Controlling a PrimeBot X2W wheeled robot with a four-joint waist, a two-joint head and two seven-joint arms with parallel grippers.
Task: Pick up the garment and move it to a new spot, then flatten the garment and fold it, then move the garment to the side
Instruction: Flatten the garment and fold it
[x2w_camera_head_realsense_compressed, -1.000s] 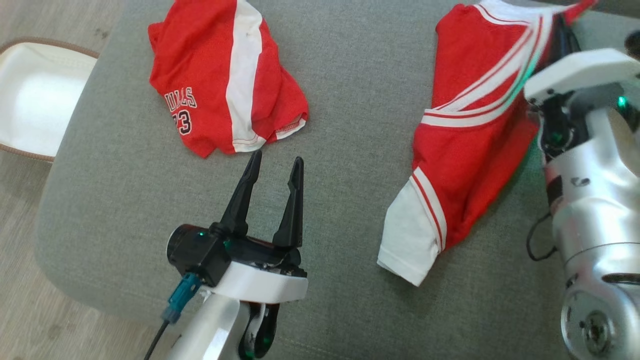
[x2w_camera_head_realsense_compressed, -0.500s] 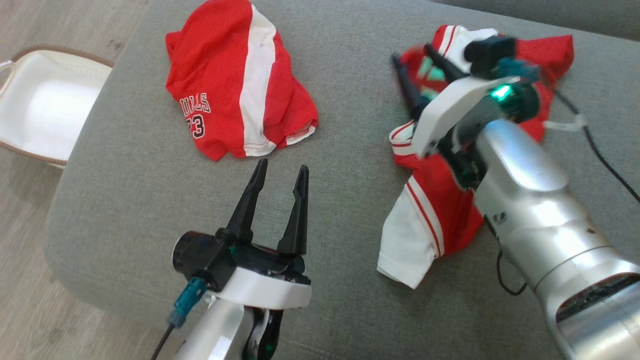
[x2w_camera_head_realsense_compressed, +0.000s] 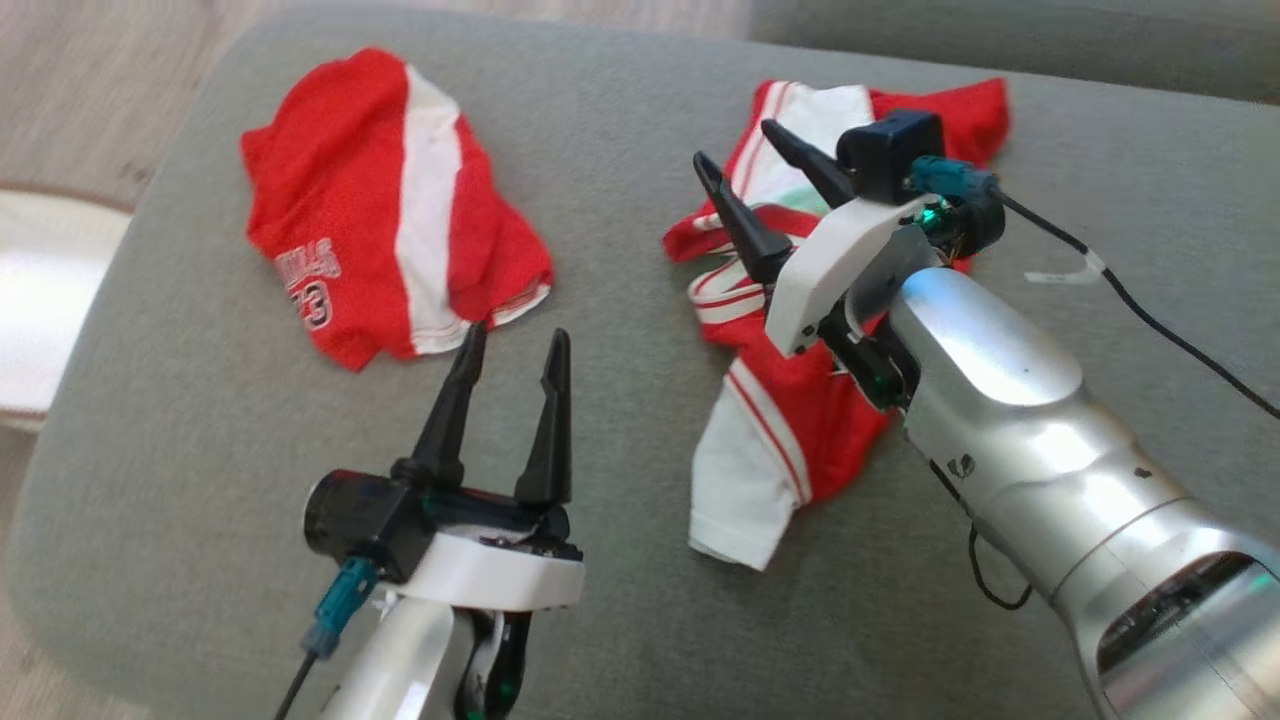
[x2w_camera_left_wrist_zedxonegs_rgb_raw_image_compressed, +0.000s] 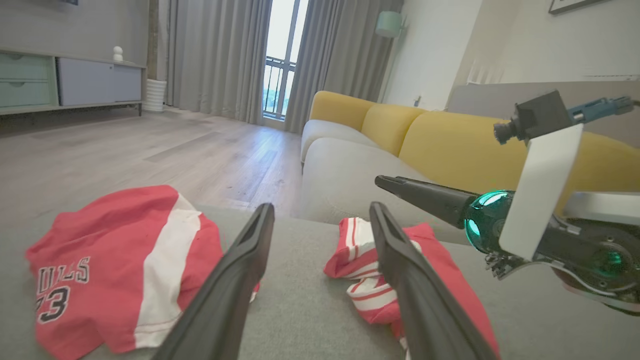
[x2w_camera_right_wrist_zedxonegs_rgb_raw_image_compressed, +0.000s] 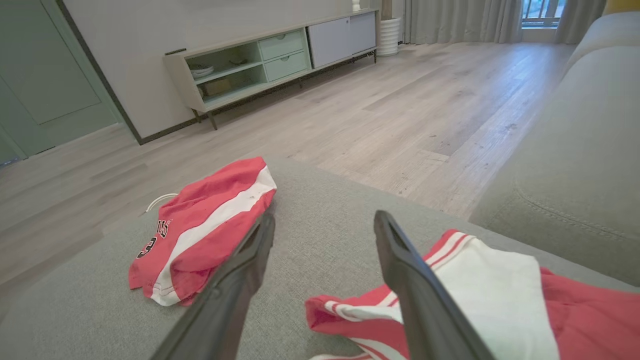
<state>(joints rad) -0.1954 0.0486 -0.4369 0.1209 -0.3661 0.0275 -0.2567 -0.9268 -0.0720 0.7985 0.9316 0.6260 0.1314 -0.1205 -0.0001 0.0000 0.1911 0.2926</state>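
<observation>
Right hand (x2w_camera_head_realsense_compressed: 735, 143) - fingers spread wide, nothing between them, hovering over bunched top of red garment with white stripes and white sleeve (x2w_camera_head_realsense_compressed: 840, 440). Garment lies crumpled on right part of grey fabric cushion (x2w_camera_head_realsense_compressed: 620, 400).

Left hand (x2w_camera_head_realsense_compressed: 519, 333) also wide, empty, one fingertip close to hem of second red mesh piece with white band and printed number (x2w_camera_head_realsense_compressed: 340, 210).

Risks, in my judgement:
- pinch on crumpled heap may catch several layers, then flattening fails
- left hand may drag wrong piece
- black cable (x2w_camera_head_realsense_compressed: 1145, 315) by right wrist may snag cloth

The striped garment (x2w_camera_head_realsense_compressed: 838, 450) and numbered shorts (x2w_camera_head_realsense_compressed: 340, 200) are red and white, the cushion (x2w_camera_head_realsense_compressed: 620, 600) grey.
</observation>
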